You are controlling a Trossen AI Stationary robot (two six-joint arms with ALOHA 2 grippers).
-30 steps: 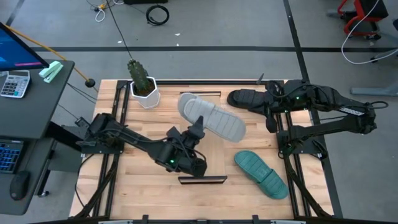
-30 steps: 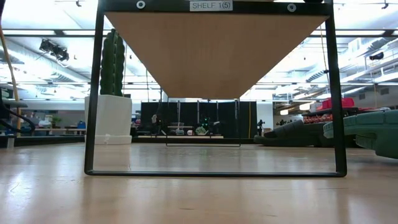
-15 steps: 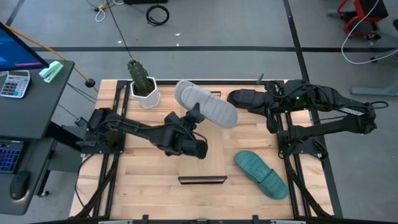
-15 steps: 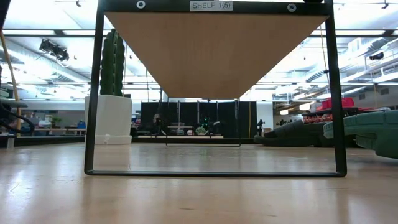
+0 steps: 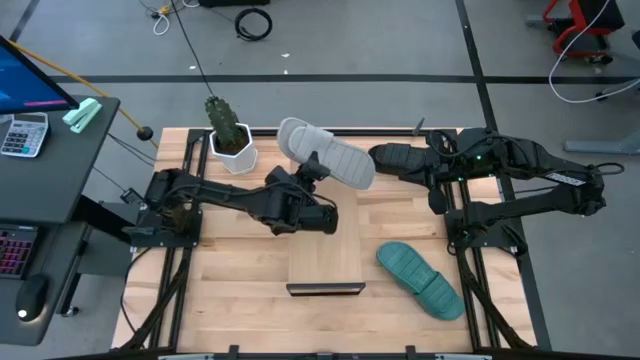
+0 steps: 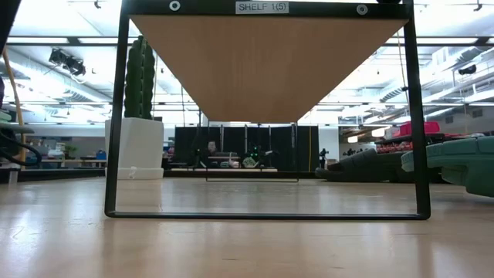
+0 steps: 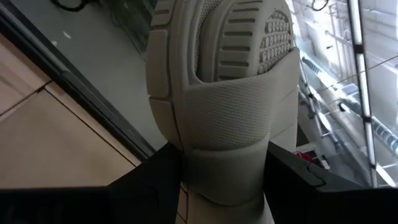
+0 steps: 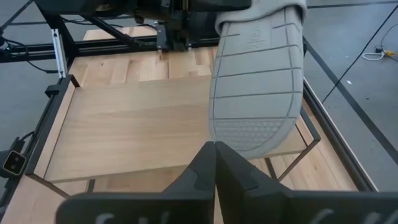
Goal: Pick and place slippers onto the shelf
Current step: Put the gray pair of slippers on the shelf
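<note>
My left gripper (image 5: 312,178) is shut on the light grey slipper (image 5: 325,160) over the far end of the shelf (image 5: 325,245), a light-wood board with dark rails at its short ends. The right wrist view shows the slipper's ribbed sole (image 8: 258,81) above the board (image 8: 149,118). The teal slipper (image 5: 420,280) lies on its sole on the table, right of the shelf. The black slipper (image 5: 395,158) lies at the far right, under my right arm. My right gripper (image 8: 214,149) is shut and holds nothing. My left gripper pinches the grey slipper through its thickness at the strap (image 7: 193,158), one finger (image 7: 152,183) on each side. The fingers reach toward the far edge, nearly level, and lie across the slipper. It is lifted clear, tilted, with its sole turned toward the right arm.
A cactus in a white pot (image 5: 230,140) stands at the far left corner, close to the lifted slipper. In the low view the shelf's dark frame (image 6: 116,116) spans the near table, and its board (image 6: 266,66) shows from below. A desk with a calculator (image 5: 25,130) stands left of the table.
My left gripper has moved toward the table's far edge and a little left, staying shut on the grey slipper. The slipper has gone from the middle of the shelf to its far end and has turned slightly.
</note>
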